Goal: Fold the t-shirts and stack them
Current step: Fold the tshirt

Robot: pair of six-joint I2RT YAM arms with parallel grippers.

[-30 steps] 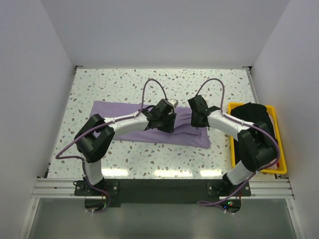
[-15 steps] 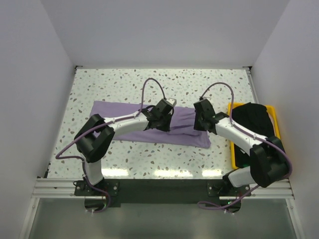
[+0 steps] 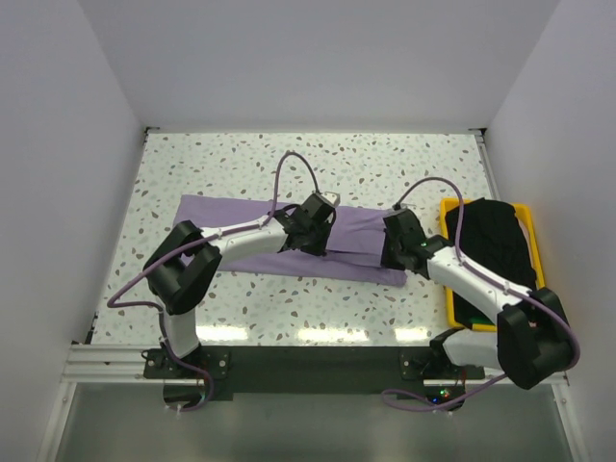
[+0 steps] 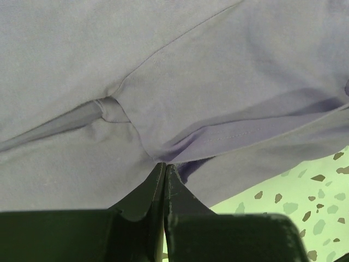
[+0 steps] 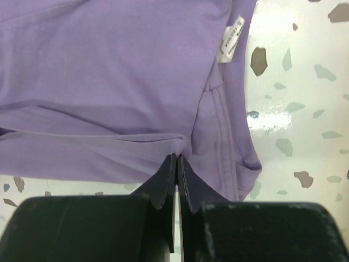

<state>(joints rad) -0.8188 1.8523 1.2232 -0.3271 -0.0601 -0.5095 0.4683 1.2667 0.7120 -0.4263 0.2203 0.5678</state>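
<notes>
Arms point(image 3: 245, 241) angled inward, fingers point(image 5: 163, 183) (closed) pinching tee point(image 3: 221, 210)

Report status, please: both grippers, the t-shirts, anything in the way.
Left gripper shut, pinching lavender t-shirt fold. Right gripper shut on same shirt near collar. Black t-shirt in yellow bin. Nothing blocking.

The left arm point(image 3: 245, 241) and right arm point(image 3: 472, 279) share white links, black joints, purple cables point(image 3: 294, 159) and black jaws.

The top camera looks down from above the near edge over the whole bench point(image 3: 241, 154); both wrist cameras face down, close above the lavender t-shirt point(image 4: 180, 71) all three share.
</notes>
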